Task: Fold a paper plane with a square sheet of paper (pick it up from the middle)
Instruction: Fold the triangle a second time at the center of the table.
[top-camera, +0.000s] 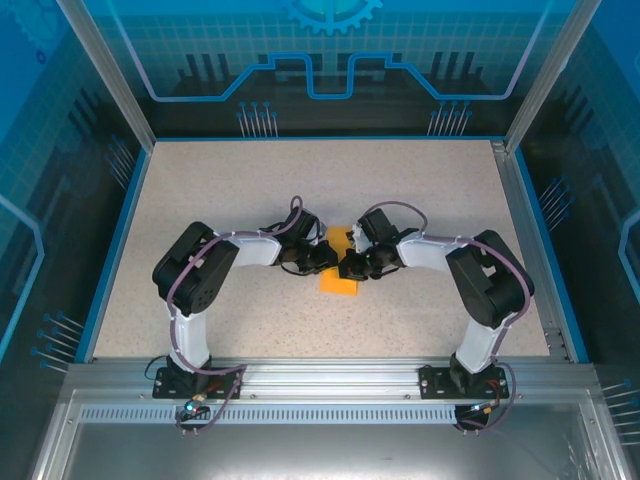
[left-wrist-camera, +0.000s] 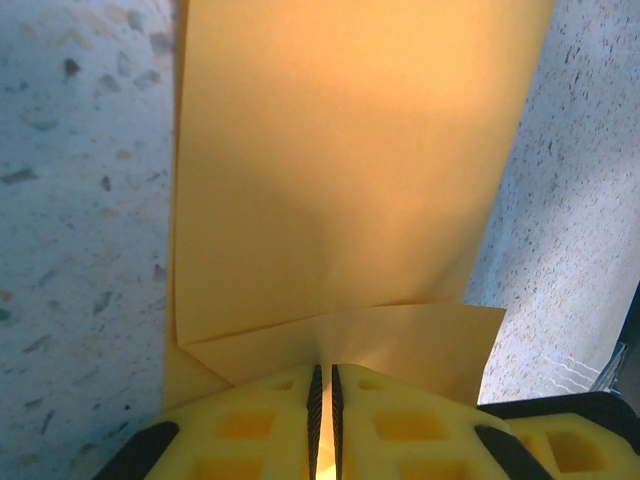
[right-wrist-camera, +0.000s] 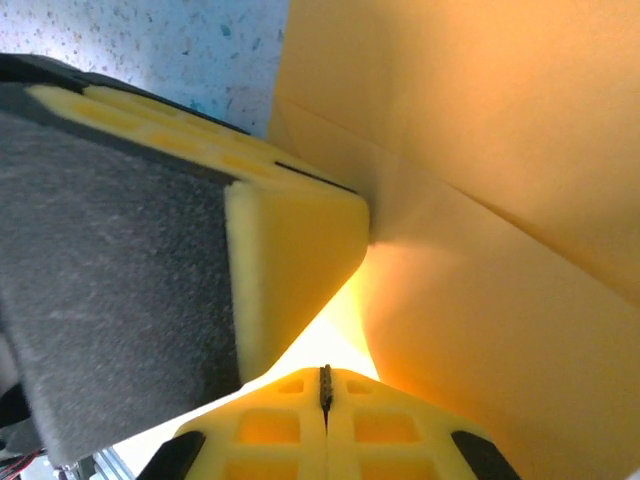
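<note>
The orange-yellow sheet of paper (top-camera: 340, 283) lies folded in layers at the middle of the table, between the two wrists. In the left wrist view the paper (left-wrist-camera: 350, 180) stretches away in a long band with a slanted folded flap near the fingers. My left gripper (left-wrist-camera: 323, 385) (top-camera: 328, 262) is slightly open on its near edge, and paper shows in the thin slit between the pads. My right gripper (right-wrist-camera: 324, 385) (top-camera: 350, 267) is shut tight over the paper (right-wrist-camera: 480, 150). Whether it pinches the paper I cannot tell. The left gripper's yellow finger (right-wrist-camera: 295, 260) presses the paper close beside it.
The speckled table (top-camera: 250, 190) is bounded by a blue rim and clear walls on three sides. Both arms bend inward from their bases at the near edge, wrists almost touching.
</note>
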